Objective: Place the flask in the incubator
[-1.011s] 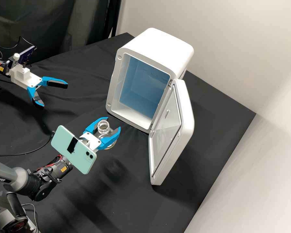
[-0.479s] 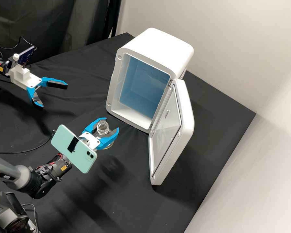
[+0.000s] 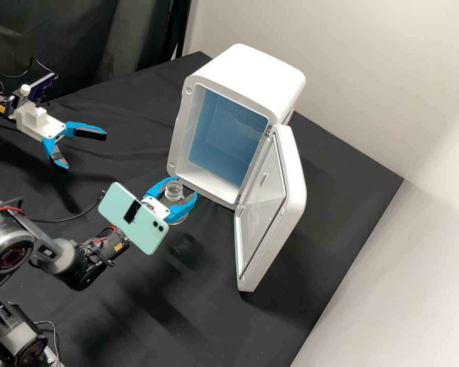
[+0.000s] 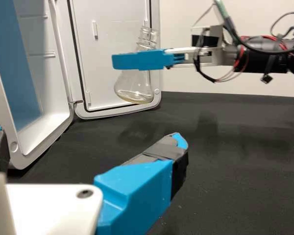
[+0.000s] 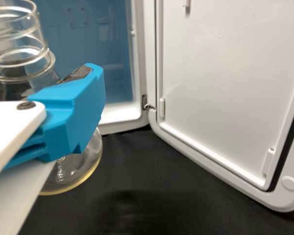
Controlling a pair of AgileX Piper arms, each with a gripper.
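A: Logged the flask (image 4: 134, 88) position?

B: Logged. Found it upright and lifted clear of the bench (image 3: 316, 214), pinched at the neck by the right claw (image 3: 178, 189). Saw both blue fingers closed tight on the glass. Noted a faint yellow tinge at the base.

A: Checked it against the incubator (image 3: 250, 81)?

B: Checked. Placed it just outside the open mouth, close to the lower front edge, not yet inside. Noted the blue-lined chamber standing open, with the door (image 3: 270, 199) swung wide to one side.

A: Recorded the left claw (image 3: 86, 150)?

B: Recorded. Found it well apart from the flask, above the far left part of the bench. Saw its fingers spread wide, gripping nothing.

A: Confirmed any of that from the wrist views?

B: Confirmed. From the left wrist view, caught the flask and the right claw side-on against the white inner face of the door, with a soft shadow on the bench below. From the right wrist view, saw the ribbed neck just above the blue finger and the round body below it.

A: Noted anything else?

B: Noted a mint-green phone (image 3: 132, 218) mounted on the right arm's wrist, just behind its claw.
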